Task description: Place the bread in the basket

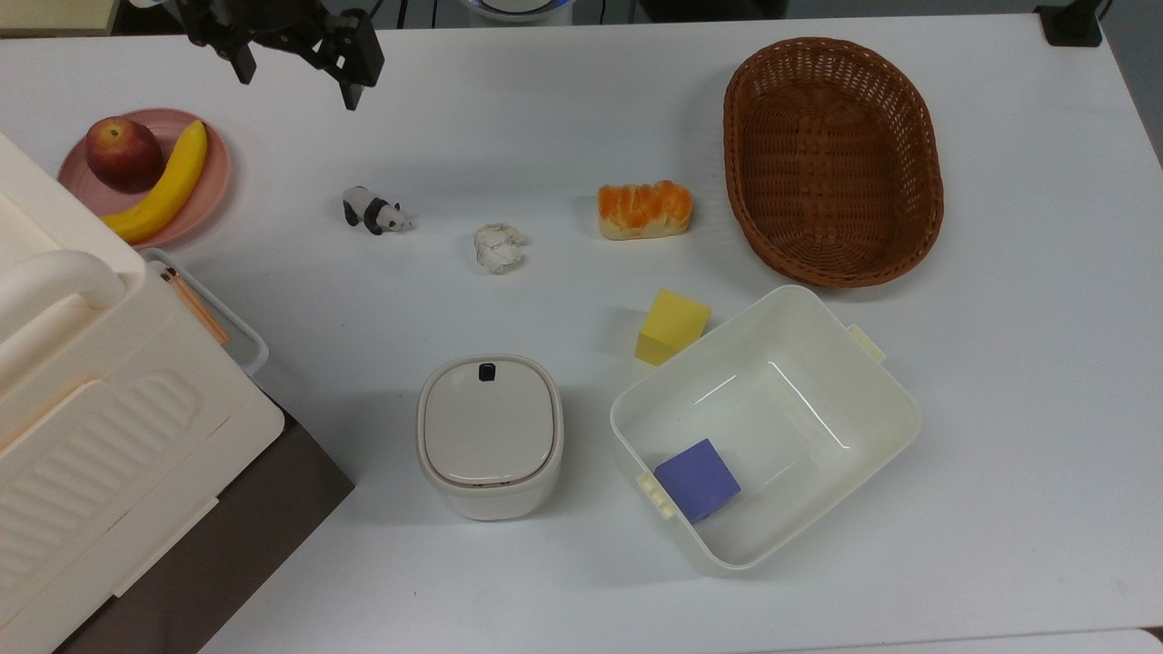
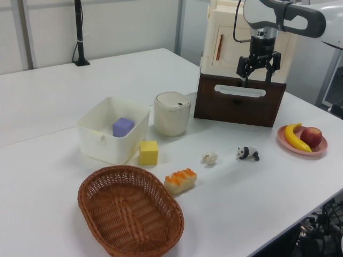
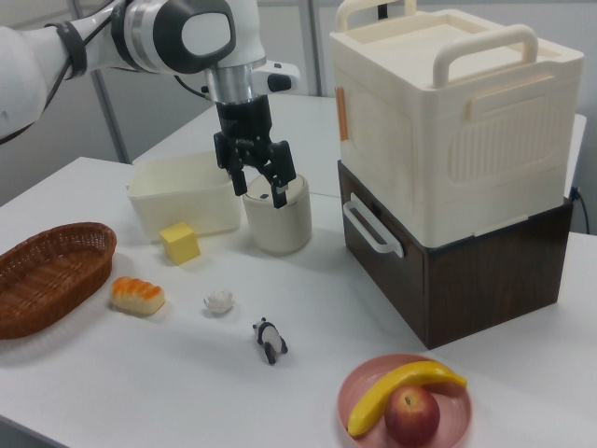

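The white counter (image 1: 1018,436) fills most of the top view. At the left edge of that frame stands a cream box with handles (image 1: 82,400) stacked on a dark brown box (image 3: 466,271). Toward the upper right lies the basket (image 1: 832,159), dark woven wicker, oval, with nothing inside. Below it, in the lower centre-right, sits a cream plastic tub (image 1: 895,409) holding a purple cube (image 1: 698,479). A lidded white container (image 1: 489,436) stands just left of the tub.

At the upper left of the top view the gripper (image 1: 300,68) hangs above the counter, its fingers (image 3: 280,191) spread apart and holding nothing; in the right view it sits upper centre, in front of the lidded container.

A pink plate (image 1: 213,182) at the left carries a banana (image 1: 164,186) and an apple (image 1: 124,153).

The bread (image 1: 644,210) lies on the counter in the centre of the top view, just left of the basket and not touching it, glossy orange top upward. A yellow cube (image 1: 673,325) rests against the tub's upper-left corner, below the bread. Left of the bread come a crumpled paper ball (image 1: 499,246) and a panda figurine (image 1: 374,211).
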`<action>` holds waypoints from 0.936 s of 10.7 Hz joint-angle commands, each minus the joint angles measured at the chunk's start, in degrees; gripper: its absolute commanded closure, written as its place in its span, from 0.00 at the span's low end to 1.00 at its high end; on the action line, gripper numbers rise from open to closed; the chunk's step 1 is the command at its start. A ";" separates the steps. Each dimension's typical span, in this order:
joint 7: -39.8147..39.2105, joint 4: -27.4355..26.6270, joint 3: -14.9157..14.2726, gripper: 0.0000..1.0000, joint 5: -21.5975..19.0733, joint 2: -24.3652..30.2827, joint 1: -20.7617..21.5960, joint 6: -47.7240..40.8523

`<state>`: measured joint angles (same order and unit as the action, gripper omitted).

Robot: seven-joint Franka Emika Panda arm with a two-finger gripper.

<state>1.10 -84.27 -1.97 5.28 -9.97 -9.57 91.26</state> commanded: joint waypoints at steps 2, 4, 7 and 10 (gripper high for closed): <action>-1.71 -0.81 -0.49 0.00 -0.98 1.35 -0.19 -1.09; -2.41 -0.81 -0.67 0.00 -0.98 1.35 -0.37 -0.91; -2.50 -0.81 -0.67 0.00 -1.07 1.35 -0.37 -1.00; -2.50 -0.81 -0.67 0.00 -1.07 1.35 -0.37 -0.91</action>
<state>0.14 -84.27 -2.08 5.26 -9.97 -10.23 91.26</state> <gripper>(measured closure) 0.000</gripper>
